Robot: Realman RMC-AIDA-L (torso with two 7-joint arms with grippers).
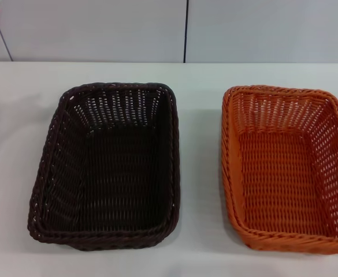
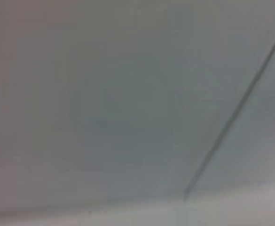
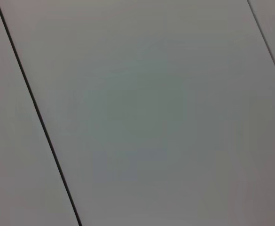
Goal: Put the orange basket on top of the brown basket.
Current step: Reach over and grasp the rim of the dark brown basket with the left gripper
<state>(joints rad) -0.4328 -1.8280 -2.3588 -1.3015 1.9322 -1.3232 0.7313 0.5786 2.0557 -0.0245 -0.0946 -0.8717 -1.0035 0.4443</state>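
The brown basket [image 1: 108,167] sits empty on the white table, left of centre in the head view. The orange basket [image 1: 290,167] sits empty to its right, apart from it by a strip of bare table, its right side cut off by the picture's edge. Both stand upright, long sides running front to back. A dark gripper tip shows at the top left corner of the head view. Both wrist views show pale wall panels with dark seams.
The white table [image 1: 200,173] runs across the whole head view. A pale panelled wall [image 1: 99,29] stands behind it, with a dark vertical seam [image 1: 185,29].
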